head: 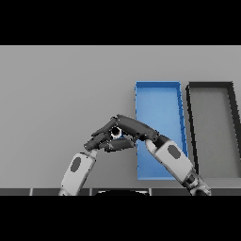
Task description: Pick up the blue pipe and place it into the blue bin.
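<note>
Head view shows a grey bench (61, 84) with two long trays lying side by side on its right half: the blue bin (158, 106) and, just beside it to the right, a black bin (212, 127). A narrow strip of bench separates their long edges. Both bins run from the middle of the bench toward its near edge, and the blue bin's near-left corner sits close to that edge. The right robot hand (136, 129) comes in from the lower right, its forearm crossing over the blue bin's near half, and its fingers reach past the bin's left edge over open bench. The left robot hand (96, 142) rises from the lower edge and meets the right one there, fingertips touching or overlapping. Between the two hands, just left of the blue bin's left edge, a small piece of the blue pipe (118, 133) shows, with a pale ring end beside it; the right robot hand's fingers curl round it, grasping it. Whether the left robot hand is clenched or relaxed I cannot tell. All the bench to the left and beyond the hands lies open, as does the far half of the blue bin.
</note>
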